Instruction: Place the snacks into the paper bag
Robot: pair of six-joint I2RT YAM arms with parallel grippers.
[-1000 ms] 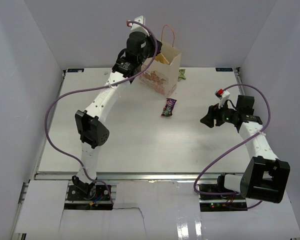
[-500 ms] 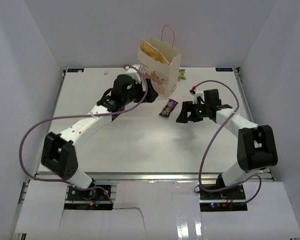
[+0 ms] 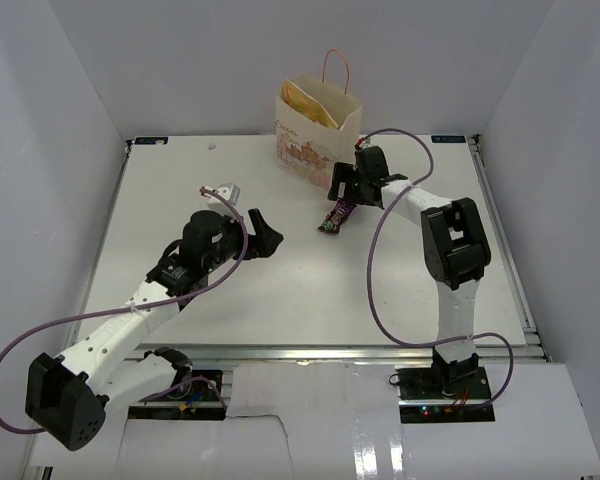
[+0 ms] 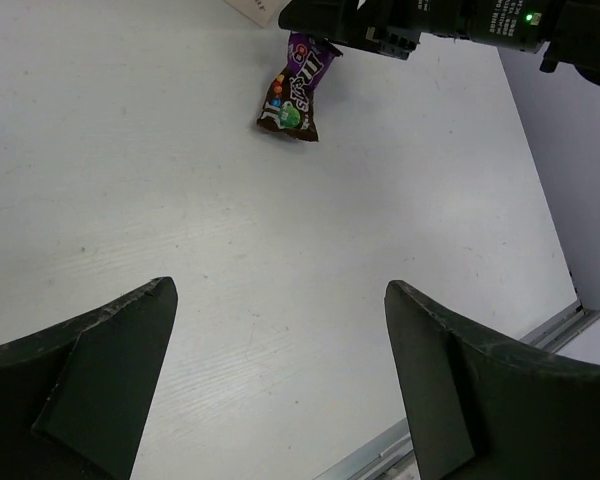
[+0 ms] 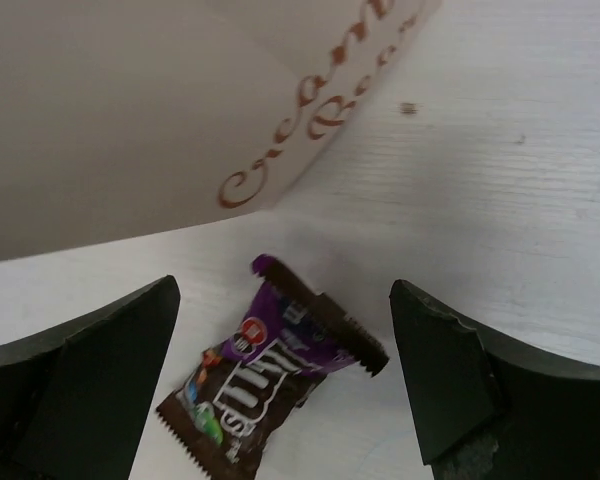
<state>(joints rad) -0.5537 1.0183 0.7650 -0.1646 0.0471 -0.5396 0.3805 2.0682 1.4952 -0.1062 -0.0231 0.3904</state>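
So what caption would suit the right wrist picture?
Open right gripper frames a purple M&M's packet lying near the paper bag.

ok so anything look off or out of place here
Nothing looks spilled or damaged. One stray item is the purple M&M's pack, lying at a slant on the table just outside the paper bag, with the open right gripper right above it. A yellow-tan chip bag shows in the bag's open top.
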